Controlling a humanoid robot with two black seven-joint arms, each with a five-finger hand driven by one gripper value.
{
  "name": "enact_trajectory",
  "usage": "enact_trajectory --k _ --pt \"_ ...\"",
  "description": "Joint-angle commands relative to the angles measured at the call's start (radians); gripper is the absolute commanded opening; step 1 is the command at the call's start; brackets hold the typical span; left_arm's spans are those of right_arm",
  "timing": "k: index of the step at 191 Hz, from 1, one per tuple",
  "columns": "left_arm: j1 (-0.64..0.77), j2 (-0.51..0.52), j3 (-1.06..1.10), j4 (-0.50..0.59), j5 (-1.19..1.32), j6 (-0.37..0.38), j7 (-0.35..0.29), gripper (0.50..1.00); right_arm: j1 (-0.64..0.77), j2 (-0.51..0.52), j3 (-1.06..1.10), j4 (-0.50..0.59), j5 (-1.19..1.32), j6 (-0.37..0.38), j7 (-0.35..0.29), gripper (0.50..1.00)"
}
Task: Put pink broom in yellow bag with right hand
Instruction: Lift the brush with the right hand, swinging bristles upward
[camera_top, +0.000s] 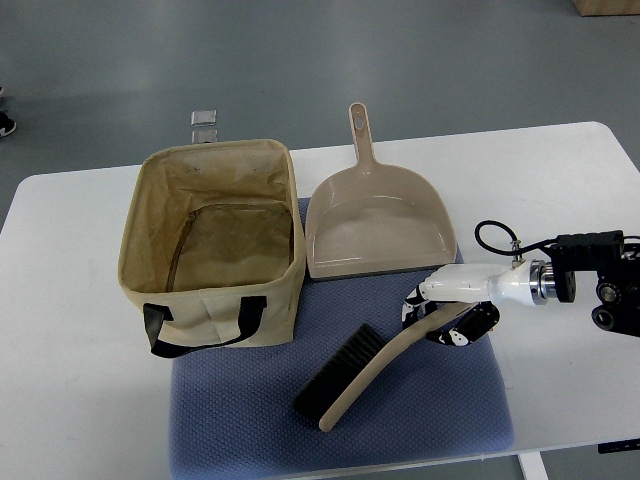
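Observation:
A beige-pink hand broom (362, 377) with black bristles lies on the blue mat (440, 410), its bristle end toward the lower left and its handle rising to the right. My right hand (447, 317) comes in from the right edge and is curled around the handle's upper end. The yellow fabric bag (213, 240) stands open at the left with black straps on its near side; its inside looks empty. The broom still rests on the mat, right of the bag.
A beige dustpan (378, 225) lies behind the broom, handle pointing away, partly on the mat. The white table (560, 170) ends close on the right and front. A small clear object (204, 122) lies on the floor beyond the bag.

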Motion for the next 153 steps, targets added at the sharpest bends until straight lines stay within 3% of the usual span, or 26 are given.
enact_trajectory --k 1,75,153 --pt "0.000 0.000 0.000 0.000 0.000 0.000 0.000 1.000 0.002 -0.005 0.001 0.001 0.001 -0.001 0.020 0.500" --pt "0.000 0.000 0.000 0.000 0.000 0.000 0.000 1.000 0.005 -0.028 0.081 0.008 0.017 0.002 0.066 0.500" --pt "0.000 0.000 0.000 0.000 0.000 0.000 0.000 1.000 0.011 -0.131 0.267 0.009 0.066 0.133 0.078 0.500"
